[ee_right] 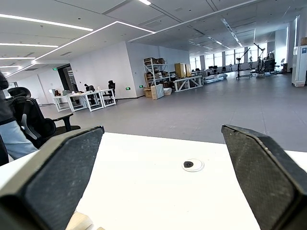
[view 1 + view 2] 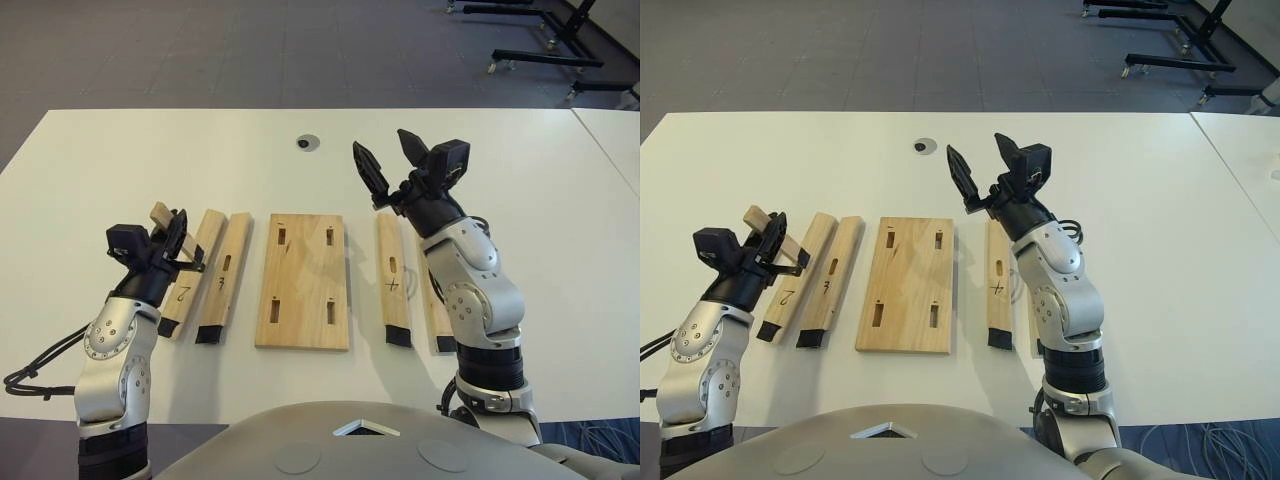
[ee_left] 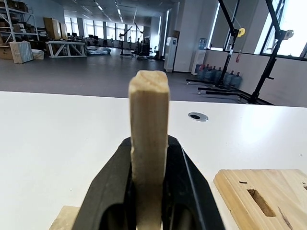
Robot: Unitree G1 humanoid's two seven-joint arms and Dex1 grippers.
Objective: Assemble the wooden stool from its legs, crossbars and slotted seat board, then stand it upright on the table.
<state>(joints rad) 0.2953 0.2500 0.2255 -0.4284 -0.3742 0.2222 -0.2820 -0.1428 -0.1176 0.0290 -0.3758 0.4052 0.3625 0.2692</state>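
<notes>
Assembly layout with one part in hand. The seat board [image 2: 303, 280] lies flat on the white surface [image 2: 120, 160], its four slots [image 2: 284, 235] facing up.

- **Left of the seat board:** the outer left leg [image 2: 200, 265] and the inner left leg [image 2: 227, 272] lie side by side, parallel to the board's long edge.
- **Right of the seat board:** the inner right leg [image 2: 393, 280] lies just beside it. The outer right leg [image 2: 437, 322] lies farther out, partly hidden behind the right arm.
- **Left hand:** the left hand [image 2: 175, 240] hangs over the outer left leg. Its two fingers [image 3: 108, 187] pinch a short crossbar [image 3: 149, 110], which stands out past the fingertips.
- **Right hand:** the right hand [image 2: 388, 160] is raised above the surface, at the far right corner of the seat board, fingers spread wide and holding nothing.
- **Cable port:** a round cable port [image 2: 307, 143] sits in the surface beyond the seat board's far edge.

Judged step: seating the crossbar's free end in a leg slot [image 2: 226, 263], most likely that of one of the legs left of the seat board.

To do this well, the bar's end should be squared to the slot's long axis before any downward push. The wrist view suggests it sits straight in the pinch, which helps.

The leg lies loose and would probably slide or roll under an off-centre press. The free right hand could cross over the seat board to pin the leg down.

Pressure is best applied along the bar's length. A tilted entry is likely to jam the end against the slot wall or twist the bar in the pinch.
</notes>
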